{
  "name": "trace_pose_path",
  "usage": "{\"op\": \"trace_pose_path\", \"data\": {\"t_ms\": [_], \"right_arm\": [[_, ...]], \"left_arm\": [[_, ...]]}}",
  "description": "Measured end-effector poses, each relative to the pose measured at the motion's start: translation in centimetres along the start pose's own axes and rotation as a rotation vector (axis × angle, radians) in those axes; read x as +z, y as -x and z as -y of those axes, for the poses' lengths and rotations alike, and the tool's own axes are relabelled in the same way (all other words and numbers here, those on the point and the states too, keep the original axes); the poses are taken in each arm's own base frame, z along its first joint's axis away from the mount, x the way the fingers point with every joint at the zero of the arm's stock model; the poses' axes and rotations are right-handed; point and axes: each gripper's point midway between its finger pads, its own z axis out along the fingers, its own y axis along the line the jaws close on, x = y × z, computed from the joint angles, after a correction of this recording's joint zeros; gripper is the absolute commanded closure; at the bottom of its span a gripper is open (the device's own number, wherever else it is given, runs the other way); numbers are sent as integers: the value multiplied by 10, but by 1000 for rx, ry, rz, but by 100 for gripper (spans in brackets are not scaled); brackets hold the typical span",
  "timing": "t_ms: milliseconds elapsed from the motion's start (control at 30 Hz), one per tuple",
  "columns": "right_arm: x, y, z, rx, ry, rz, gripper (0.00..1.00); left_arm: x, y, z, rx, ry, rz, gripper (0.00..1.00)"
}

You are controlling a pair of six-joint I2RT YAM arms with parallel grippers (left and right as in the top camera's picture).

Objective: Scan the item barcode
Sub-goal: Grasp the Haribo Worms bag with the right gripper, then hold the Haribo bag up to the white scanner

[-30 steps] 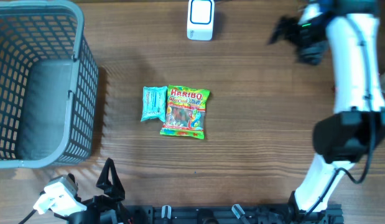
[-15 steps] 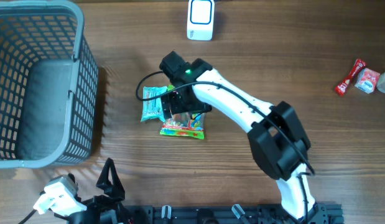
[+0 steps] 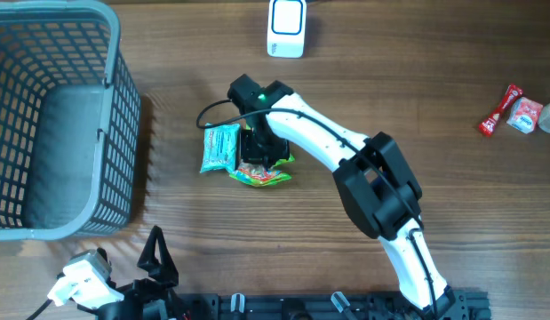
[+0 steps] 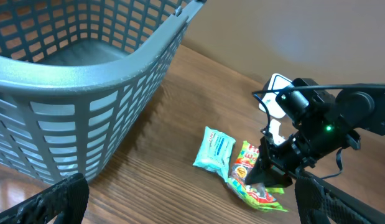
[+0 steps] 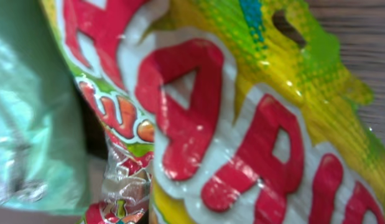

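A green and yellow Haribo gummy bag [image 3: 267, 175] lies mid-table, bunched up across its middle. My right gripper [image 3: 257, 149] is down on that part and shut on the bag. The bag [image 5: 242, 124] fills the right wrist view, hiding the fingers. No barcode shows. The left wrist view has the bag [image 4: 257, 188] under the right gripper [image 4: 270, 171]. A teal packet [image 3: 219, 147] touches the bag's left side. The white scanner [image 3: 286, 27] stands at the far edge. My left gripper [image 3: 155, 255] rests open near the front left edge, holding nothing.
A grey mesh basket [image 3: 115, 133] fills the left side, its rim [image 4: 117, 68] close to the left gripper. Small red and white snack packs [image 3: 514, 108] lie at the far right. The right arm stretches from the front right across to the bag.
The right arm swung from the far right corner to the Haribo bag, came down on its middle and shut, bunching the bag. The left arm stayed still.
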Motion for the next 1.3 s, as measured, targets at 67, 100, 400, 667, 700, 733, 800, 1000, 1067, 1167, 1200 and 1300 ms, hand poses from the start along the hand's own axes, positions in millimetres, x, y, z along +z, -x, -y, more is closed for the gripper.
{"op": "trace_pose_path", "data": {"t_ms": [67, 100, 400, 667, 700, 733, 800, 1000, 1067, 1167, 1200, 1300], "right_arm": [[-2, -4, -8, -52, 97, -65, 96], [-7, -9, -16, -104, 195, -116, 96], [-99, -5, -29, 79, 863, -408, 96], [-126, -15, -43, 199, 992, -560, 96], [-128, -22, -36, 194, 991, -569, 96], [-131, -25, -30, 188, 993, -566, 96], [-128, -33, 4, 170, 903, -543, 96], [-106, -28, 54, 10, 719, -433, 96], [-101, -27, 58, -19, 691, -417, 96], [-74, -1, 83, 27, 471, -316, 96], [-71, 7, 95, 82, 369, -292, 96], [-99, 72, 134, 264, 58, 29, 95]], "left_arm": [[0, 0, 0, 0, 0, 0, 0], [0, 0, 0, 0, 0, 0, 0], [0, 0, 0, 0, 0, 0, 0], [0, 0, 0, 0, 0, 0, 0], [0, 0, 0, 0, 0, 0, 0], [0, 0, 0, 0, 0, 0, 0], [0, 0, 0, 0, 0, 0, 0], [0, 0, 0, 0, 0, 0, 0], [0, 0, 0, 0, 0, 0, 0], [0, 0, 0, 0, 0, 0, 0], [0, 0, 0, 0, 0, 0, 0], [0, 0, 0, 0, 0, 0, 0]]}}
